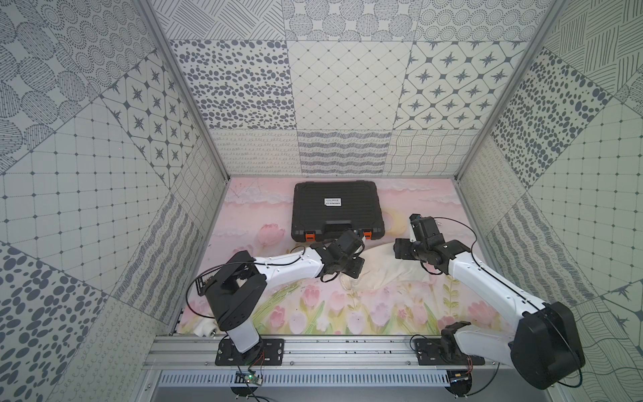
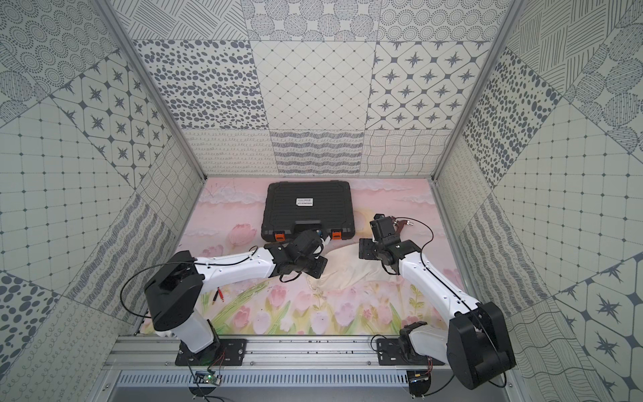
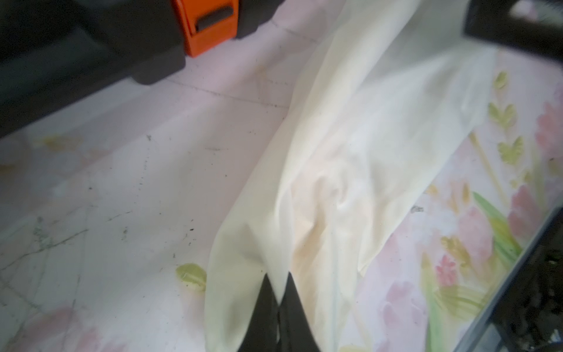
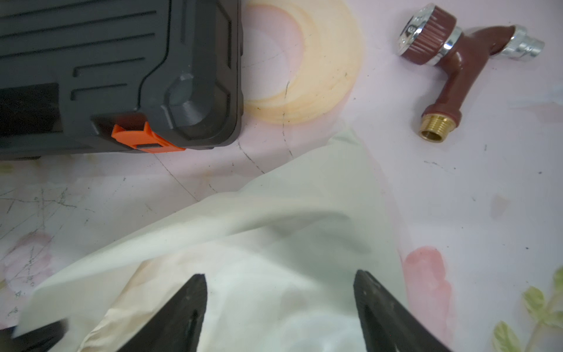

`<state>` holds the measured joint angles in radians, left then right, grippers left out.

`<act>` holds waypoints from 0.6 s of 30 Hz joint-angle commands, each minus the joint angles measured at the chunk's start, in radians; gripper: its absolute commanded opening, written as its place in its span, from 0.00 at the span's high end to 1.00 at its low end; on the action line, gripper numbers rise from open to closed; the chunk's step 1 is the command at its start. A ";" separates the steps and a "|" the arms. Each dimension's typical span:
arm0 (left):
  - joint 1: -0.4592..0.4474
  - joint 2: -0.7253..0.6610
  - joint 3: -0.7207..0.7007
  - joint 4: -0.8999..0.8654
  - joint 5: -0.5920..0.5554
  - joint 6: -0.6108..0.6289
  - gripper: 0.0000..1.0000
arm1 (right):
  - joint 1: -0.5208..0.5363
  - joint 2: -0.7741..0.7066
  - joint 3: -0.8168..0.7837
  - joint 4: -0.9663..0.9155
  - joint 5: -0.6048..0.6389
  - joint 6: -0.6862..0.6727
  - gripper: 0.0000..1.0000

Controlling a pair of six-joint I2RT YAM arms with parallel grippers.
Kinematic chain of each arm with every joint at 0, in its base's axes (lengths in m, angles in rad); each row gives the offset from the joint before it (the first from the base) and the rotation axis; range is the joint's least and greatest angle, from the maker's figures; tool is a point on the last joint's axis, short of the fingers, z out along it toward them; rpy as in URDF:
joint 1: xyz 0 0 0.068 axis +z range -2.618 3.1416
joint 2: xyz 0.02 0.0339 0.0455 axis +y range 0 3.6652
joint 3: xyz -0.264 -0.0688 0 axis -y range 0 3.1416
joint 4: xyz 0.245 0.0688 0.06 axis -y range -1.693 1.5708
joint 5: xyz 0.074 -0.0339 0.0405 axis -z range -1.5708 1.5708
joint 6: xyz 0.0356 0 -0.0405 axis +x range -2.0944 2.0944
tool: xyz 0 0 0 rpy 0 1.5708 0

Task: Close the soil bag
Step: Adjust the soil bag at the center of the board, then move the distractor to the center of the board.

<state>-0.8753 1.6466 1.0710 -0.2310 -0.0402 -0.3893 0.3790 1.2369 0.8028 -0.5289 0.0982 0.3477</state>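
While your left gripper (image 3: 278,282) pinches the soil bag (image 3: 350,137), your right gripper (image 4: 281,280) hovers spread over its cloth.

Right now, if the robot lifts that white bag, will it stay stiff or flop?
Probably floppy: the soil bag is thin wrinkled cloth, folding where the left gripper pinches it. It lies fairly flat, so it may be light, though its inside is hidden. Cloth that slumped is unlikely to roll.
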 commanded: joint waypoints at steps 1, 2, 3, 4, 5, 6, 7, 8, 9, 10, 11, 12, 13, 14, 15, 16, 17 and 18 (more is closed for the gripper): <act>0.001 -0.211 -0.020 -0.062 -0.010 0.017 1.00 | 0.031 0.064 0.007 0.056 0.010 0.000 0.19; 0.005 -0.253 -0.024 -0.070 0.003 0.015 1.00 | 0.043 0.084 0.014 0.073 0.008 0.002 0.19; 0.009 -0.289 -0.025 -0.082 0.018 0.014 1.00 | 0.058 0.110 0.022 0.096 0.004 0.005 0.19; 0.014 -0.321 -0.024 -0.095 0.031 0.013 1.00 | 0.070 0.139 0.034 0.116 0.000 0.008 0.19; 0.018 -0.352 -0.022 -0.112 0.041 0.010 1.00 | 0.081 0.170 0.050 0.136 -0.003 0.012 0.19; 0.021 -0.383 -0.023 -0.123 0.049 0.007 1.00 | 0.091 0.203 0.069 0.157 -0.008 0.013 0.19; 0.025 -0.407 -0.025 -0.127 0.059 0.002 1.00 | 0.100 0.240 0.092 0.181 -0.018 0.013 0.20; 0.030 -0.430 -0.030 -0.127 0.070 -0.003 1.00 | 0.112 0.286 0.120 0.205 -0.030 0.012 0.20; 0.035 -0.445 -0.036 -0.124 0.078 -0.010 1.00 | 0.129 0.329 0.150 0.229 -0.039 0.006 0.20; 0.043 -0.453 -0.045 -0.116 0.082 -0.016 1.00 | 0.143 0.370 0.184 0.258 -0.042 -0.004 0.20; 0.054 -0.455 -0.051 -0.111 0.086 -0.023 1.00 | 0.158 0.409 0.215 0.290 -0.044 -0.009 0.20; 0.062 -0.453 -0.056 -0.105 0.087 -0.030 1.00 | 0.163 0.452 0.251 0.315 -0.044 -0.011 0.20; 0.071 -0.447 -0.062 -0.096 0.091 -0.035 1.00 | 0.165 0.492 0.291 0.336 -0.051 -0.013 0.20; 0.079 -0.442 -0.070 -0.083 0.094 -0.041 1.00 | 0.165 0.545 0.336 0.347 -0.053 -0.019 0.20; 0.088 -0.435 -0.080 -0.068 0.095 -0.050 1.00 | 0.165 0.582 0.384 0.354 -0.049 -0.036 0.20; 0.096 -0.431 -0.086 -0.052 0.097 -0.056 1.00 | 0.164 0.632 0.435 0.359 -0.047 -0.053 0.20; 0.105 -0.424 -0.093 -0.039 0.101 -0.060 1.00 | 0.163 0.674 0.484 0.363 -0.044 -0.071 0.20; 0.113 -0.419 -0.098 -0.024 0.102 -0.064 1.00 | 0.159 0.708 0.534 0.363 -0.045 -0.086 0.20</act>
<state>-0.7940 1.2304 0.9871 -0.3473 -0.0135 -0.4194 0.5629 1.8359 1.2144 -0.3531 -0.0113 0.3237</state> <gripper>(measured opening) 0.045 0.801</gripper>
